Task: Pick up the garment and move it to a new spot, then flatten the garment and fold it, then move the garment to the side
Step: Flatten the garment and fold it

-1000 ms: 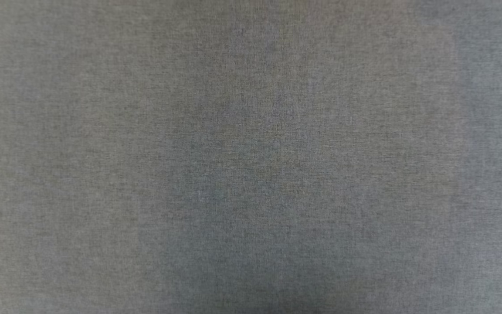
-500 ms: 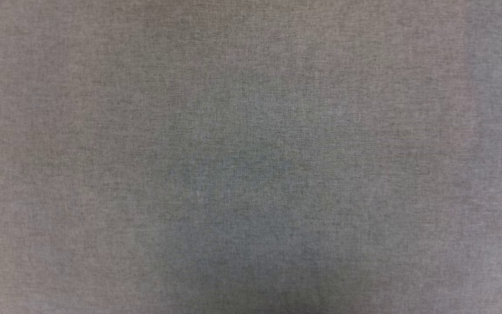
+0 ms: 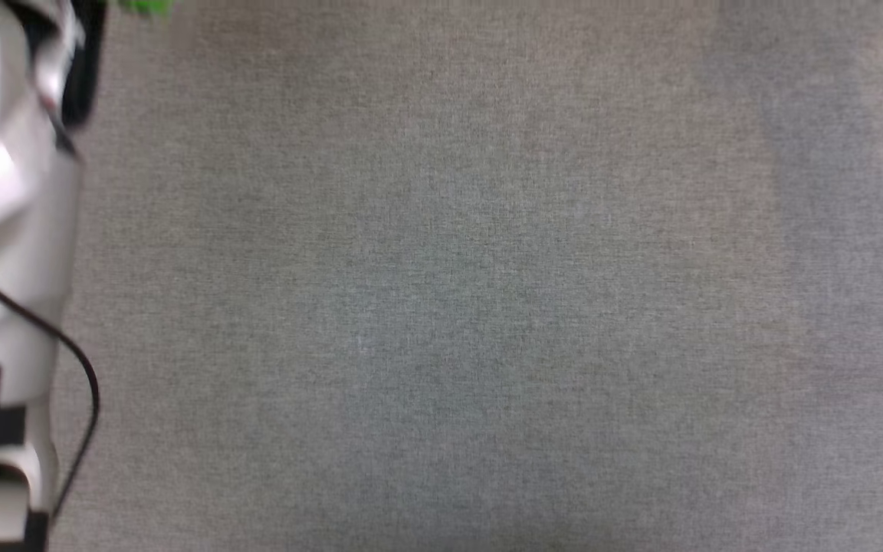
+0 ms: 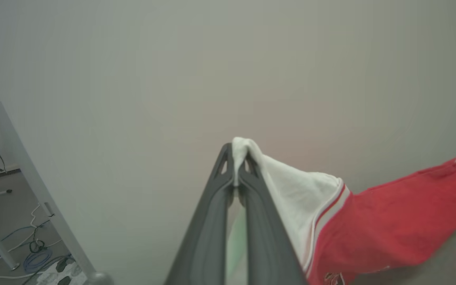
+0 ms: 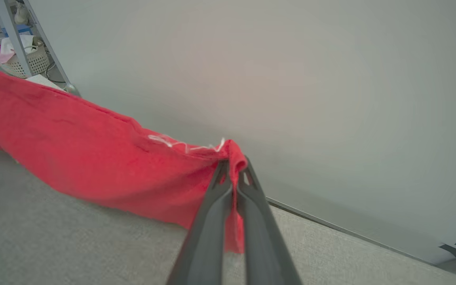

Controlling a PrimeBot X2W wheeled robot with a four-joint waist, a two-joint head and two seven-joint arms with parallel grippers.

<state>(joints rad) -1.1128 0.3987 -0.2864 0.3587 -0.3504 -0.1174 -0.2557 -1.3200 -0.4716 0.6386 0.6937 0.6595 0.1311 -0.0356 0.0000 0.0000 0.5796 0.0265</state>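
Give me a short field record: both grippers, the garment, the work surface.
left gripper: shut on the garment, pinching its white sleeve
right gripper: shut on the garment, pinching a red edge
garment: lifted, strung between the two grippers
surface: grey cloth; the garment's lower edge hangs near it, contact unclear
left forearm: pale, blurred, at the head view's left edge
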